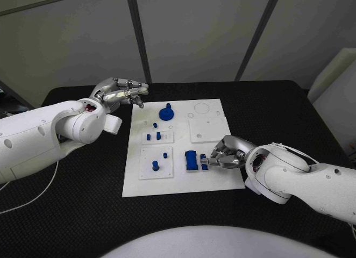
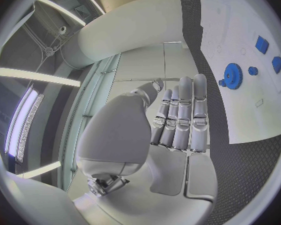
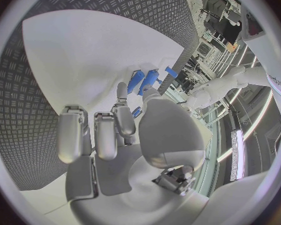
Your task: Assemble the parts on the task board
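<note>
The black table has a woven-looking mat; on it lies the smooth white task board. The left hand hovers off the board's far-left corner, fingers straight together, holding nothing. The right hand, at the board's right edge, has its fingertips at a small blue part beside the blue block; it should seat squarely, pressed gently. A toothed blue gear stands near the far edge.
</note>
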You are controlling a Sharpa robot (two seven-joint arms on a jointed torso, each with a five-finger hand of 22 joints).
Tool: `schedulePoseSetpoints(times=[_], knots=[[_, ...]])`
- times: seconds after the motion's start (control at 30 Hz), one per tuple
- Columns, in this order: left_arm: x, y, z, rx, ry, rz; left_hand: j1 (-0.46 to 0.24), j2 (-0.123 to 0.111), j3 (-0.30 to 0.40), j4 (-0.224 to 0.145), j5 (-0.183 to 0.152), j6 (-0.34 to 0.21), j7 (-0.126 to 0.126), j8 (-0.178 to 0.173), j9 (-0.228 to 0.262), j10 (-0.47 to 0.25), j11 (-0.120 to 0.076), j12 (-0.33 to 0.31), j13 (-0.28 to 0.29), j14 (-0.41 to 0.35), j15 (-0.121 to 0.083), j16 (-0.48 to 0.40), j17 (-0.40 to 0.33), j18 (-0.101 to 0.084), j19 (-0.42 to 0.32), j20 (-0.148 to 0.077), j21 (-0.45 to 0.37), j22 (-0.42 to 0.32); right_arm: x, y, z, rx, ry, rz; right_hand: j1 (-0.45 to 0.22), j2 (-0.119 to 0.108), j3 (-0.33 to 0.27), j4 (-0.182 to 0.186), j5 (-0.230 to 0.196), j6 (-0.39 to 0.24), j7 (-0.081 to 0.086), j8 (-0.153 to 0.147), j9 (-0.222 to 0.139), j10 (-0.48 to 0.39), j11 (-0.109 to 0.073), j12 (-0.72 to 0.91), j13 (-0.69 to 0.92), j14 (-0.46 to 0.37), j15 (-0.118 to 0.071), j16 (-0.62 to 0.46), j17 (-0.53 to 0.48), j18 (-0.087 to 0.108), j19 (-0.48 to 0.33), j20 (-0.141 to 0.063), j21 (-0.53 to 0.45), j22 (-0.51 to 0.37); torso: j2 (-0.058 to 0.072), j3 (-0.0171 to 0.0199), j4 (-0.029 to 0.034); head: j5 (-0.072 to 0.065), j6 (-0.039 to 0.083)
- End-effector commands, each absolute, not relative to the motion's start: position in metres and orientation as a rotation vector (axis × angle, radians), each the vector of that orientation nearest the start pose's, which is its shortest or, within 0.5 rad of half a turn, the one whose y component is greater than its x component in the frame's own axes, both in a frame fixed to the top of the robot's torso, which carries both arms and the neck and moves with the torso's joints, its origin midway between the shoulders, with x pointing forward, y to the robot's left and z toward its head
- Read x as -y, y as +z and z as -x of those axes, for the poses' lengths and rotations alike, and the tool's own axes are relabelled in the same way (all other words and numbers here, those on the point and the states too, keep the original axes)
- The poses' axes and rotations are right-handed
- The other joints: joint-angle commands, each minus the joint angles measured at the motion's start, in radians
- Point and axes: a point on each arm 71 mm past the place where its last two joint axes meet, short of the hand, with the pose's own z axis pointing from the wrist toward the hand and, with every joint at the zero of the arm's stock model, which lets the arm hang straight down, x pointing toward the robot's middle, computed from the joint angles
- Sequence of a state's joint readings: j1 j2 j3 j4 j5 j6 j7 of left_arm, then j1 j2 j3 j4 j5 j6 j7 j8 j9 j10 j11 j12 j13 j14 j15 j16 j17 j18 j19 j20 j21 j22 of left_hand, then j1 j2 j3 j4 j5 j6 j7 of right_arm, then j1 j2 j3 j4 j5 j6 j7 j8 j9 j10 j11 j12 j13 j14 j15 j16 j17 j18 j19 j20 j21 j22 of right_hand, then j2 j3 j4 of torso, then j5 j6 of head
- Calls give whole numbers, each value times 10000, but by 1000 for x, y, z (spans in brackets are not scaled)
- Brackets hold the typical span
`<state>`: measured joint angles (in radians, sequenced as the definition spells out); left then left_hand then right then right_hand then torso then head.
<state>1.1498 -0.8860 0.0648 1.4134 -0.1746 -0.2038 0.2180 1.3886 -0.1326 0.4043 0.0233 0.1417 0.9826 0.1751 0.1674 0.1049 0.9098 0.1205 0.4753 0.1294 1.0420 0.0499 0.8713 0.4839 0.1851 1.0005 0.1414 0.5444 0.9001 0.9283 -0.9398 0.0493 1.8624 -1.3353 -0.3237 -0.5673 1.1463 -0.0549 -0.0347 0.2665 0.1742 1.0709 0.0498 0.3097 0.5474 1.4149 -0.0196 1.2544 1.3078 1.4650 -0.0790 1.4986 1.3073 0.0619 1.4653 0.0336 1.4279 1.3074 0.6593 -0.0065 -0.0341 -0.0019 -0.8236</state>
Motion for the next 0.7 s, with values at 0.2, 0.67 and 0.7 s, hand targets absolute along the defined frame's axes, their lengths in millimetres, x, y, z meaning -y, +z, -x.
schedulePoseSetpoints(times=[0.2,0.67,0.7], knots=[[-259,-180,-510,-15333,-14076,10610,-6,73,-43,-5,-10,-19,27,44,-14,-55,16,69,-13,-91,0,-49,-16,-35,-24,72,-20,-16,182,-243,-375,-20234,6410,-1498,714,-10,-230,-339,-116,-105,35,72,77,14,-1,4,119,853,-47,19,1725,-107,51,-84,-60,295,0,0,3,-22,25],[-258,-180,-510,-15350,-14101,10604,-6,73,-43,-5,-10,-19,27,44,-14,-55,16,69,-13,-91,0,-49,-16,-35,-24,72,-20,-16,181,-246,-375,-20508,6369,-1305,821,62,-293,-375,-169,-85,34,90,101,24,-2,21,136,854,-46,22,1731,-112,60,-80,-48,318,15,-1,15,1,-13],[-258,-180,-510,-15350,-14104,10603,-6,73,-43,-5,-10,-19,27,44,-14,-55,16,69,-13,-91,0,-49,-16,-35,-24,72,-20,-16,181,-247,-376,-20516,6326,-1317,822,79,-299,-370,-169,-81,33,93,104,25,-2,21,136,854,-46,21,1729,-111,59,-80,-50,316,16,-1,20,2,-17]])
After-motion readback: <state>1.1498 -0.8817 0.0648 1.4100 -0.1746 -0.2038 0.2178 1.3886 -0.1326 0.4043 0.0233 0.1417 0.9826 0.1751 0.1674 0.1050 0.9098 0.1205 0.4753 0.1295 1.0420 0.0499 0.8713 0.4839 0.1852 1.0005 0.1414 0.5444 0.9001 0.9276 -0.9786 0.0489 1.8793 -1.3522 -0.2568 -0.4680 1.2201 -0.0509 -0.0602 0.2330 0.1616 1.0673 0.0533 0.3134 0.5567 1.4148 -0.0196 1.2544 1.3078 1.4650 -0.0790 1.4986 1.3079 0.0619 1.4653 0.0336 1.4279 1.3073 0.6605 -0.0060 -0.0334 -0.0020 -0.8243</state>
